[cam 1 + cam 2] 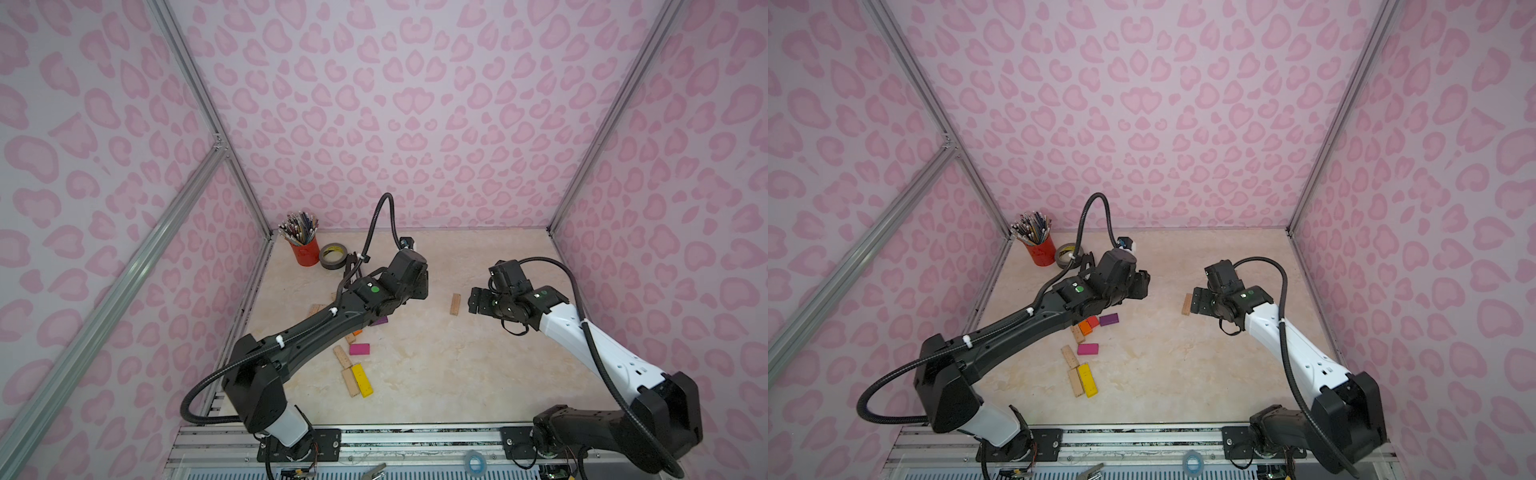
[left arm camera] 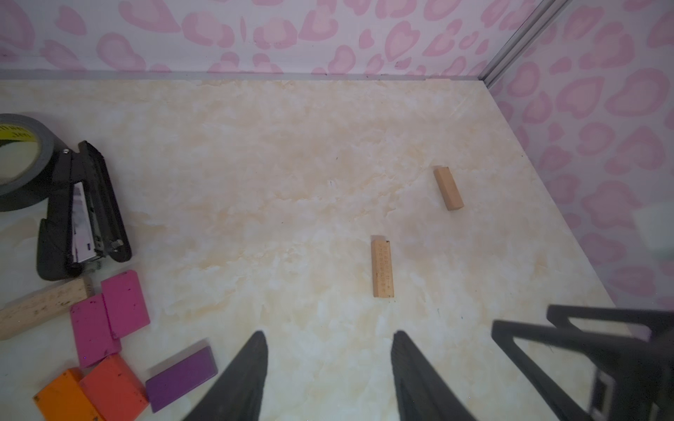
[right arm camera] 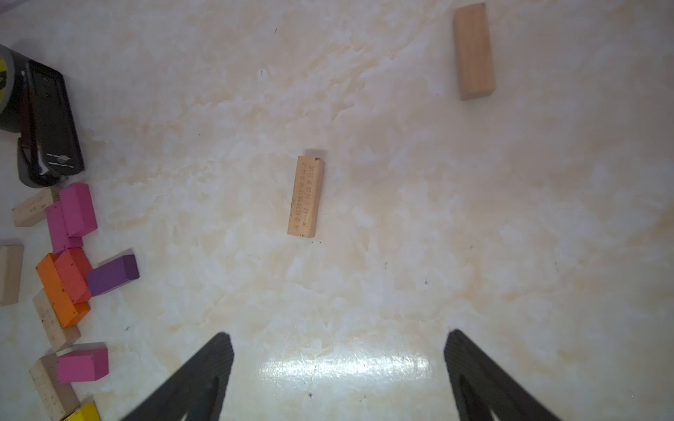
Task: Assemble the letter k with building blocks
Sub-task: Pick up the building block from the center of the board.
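Jaws on left gripper (image 2: 330, 335) are spread with nothing between them. Tips point at printed wood block (image 2: 382, 268) but stop short of it, no contact. Right gripper (image 3: 339, 333) is spread wide too and empty, above table (image 3: 401, 255), just beside that block on the side away from the heap.

Reads as standoff, not a grasp.

Plain wood block (image 2: 448, 187) lies past the printed block, apart from it and angled to it. My guess: stem plus first diagonal of the K, gap not closed yet.

Other building blocks (image 3: 64, 288), incl. purple block (image 2: 180, 379) and magenta block (image 2: 124, 304), are heaped well apart from the printed block on the left arm's side. Likely stock, keeping the build zone free.

Stapler (image 2: 84, 211) and tape roll (image 2: 18, 160) sit beyond the heap, not task parts.
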You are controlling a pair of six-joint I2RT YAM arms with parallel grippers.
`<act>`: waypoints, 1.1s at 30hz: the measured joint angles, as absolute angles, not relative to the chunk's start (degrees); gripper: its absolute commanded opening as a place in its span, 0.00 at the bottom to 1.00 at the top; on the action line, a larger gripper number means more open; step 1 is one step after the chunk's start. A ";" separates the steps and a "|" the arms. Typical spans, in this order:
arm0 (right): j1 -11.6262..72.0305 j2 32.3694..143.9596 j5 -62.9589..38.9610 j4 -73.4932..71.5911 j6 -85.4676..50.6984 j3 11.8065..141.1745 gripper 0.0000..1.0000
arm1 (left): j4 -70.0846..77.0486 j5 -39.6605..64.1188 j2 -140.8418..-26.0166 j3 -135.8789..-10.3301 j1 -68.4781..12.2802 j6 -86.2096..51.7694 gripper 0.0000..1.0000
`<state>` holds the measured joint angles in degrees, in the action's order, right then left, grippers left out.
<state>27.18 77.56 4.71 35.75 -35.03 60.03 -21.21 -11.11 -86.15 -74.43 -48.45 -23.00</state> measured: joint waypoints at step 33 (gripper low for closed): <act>29.98 114.21 9.15 32.91 -35.33 77.43 0.36 | -7.79 3.53 -38.61 -35.53 -48.77 3.70 1.00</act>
<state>29.98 114.21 9.15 32.91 -35.33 77.43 -7.79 3.53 -38.61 -35.53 -48.77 3.70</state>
